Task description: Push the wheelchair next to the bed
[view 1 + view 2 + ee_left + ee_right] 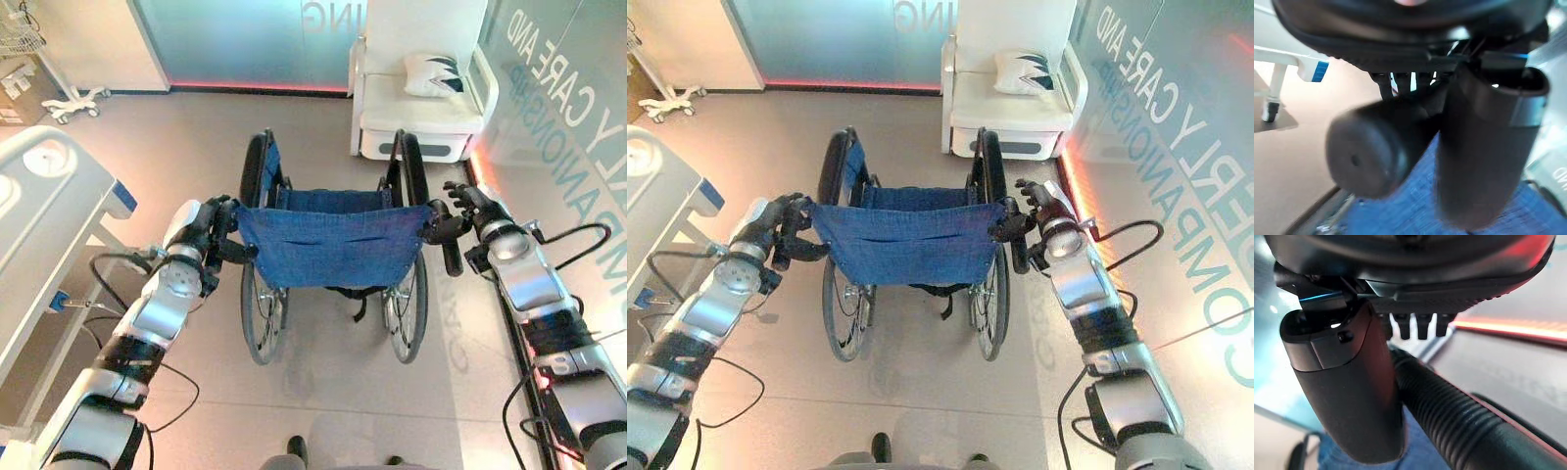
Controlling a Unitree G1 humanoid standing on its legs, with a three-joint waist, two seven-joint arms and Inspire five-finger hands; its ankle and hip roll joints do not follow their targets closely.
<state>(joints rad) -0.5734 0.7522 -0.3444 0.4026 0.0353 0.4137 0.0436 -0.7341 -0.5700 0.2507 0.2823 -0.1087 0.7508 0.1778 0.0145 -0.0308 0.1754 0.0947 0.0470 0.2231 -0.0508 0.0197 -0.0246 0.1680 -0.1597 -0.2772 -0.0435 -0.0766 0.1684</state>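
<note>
I am reaching for the wheelchair (pixel 328 245) at frame centre, my left hand (pixel 201 230) and right hand (pixel 460 211) open at its push handles. The bed (pixel 44 215) is sitting at left.

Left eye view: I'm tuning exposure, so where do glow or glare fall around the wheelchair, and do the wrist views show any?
Left eye view: a red light strip glows along the far wall's foot and tints the floor beside it; the wheelchair is evenly lit, without glare. Right wrist view: a bright red band glows past the ribbed grip.
</note>
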